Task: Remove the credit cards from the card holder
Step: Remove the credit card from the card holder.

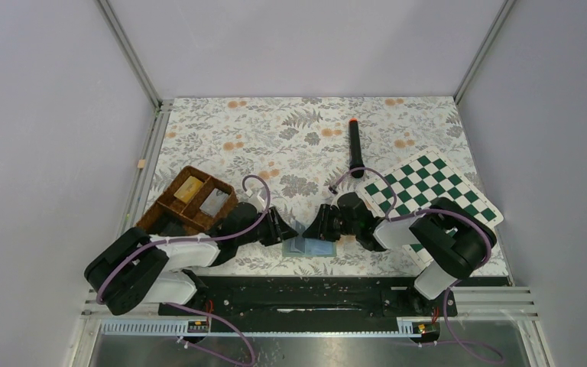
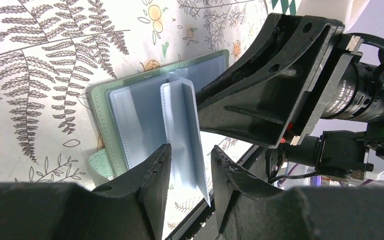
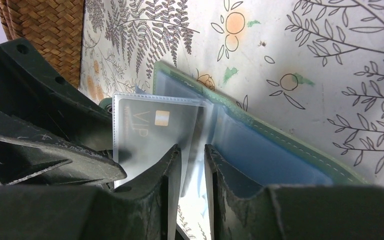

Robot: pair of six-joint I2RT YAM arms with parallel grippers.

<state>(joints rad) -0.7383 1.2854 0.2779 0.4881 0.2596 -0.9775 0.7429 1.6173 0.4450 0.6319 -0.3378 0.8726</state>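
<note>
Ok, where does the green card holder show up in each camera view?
Top external: card holder, low centre.
Left wrist: card holder, centre-left, lying open.
Right wrist: card holder, centre to lower right.
Shared landmark: the fern-print tablecloth beneath it.

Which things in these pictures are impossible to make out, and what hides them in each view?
Top view: card holder partly covered by left pincer and right pincer.
Right wrist: credit card fine print too hazy to read; lower part behind a finger.
Left wrist: upright sleeve is frosted, so its contents are unclear.
</note>
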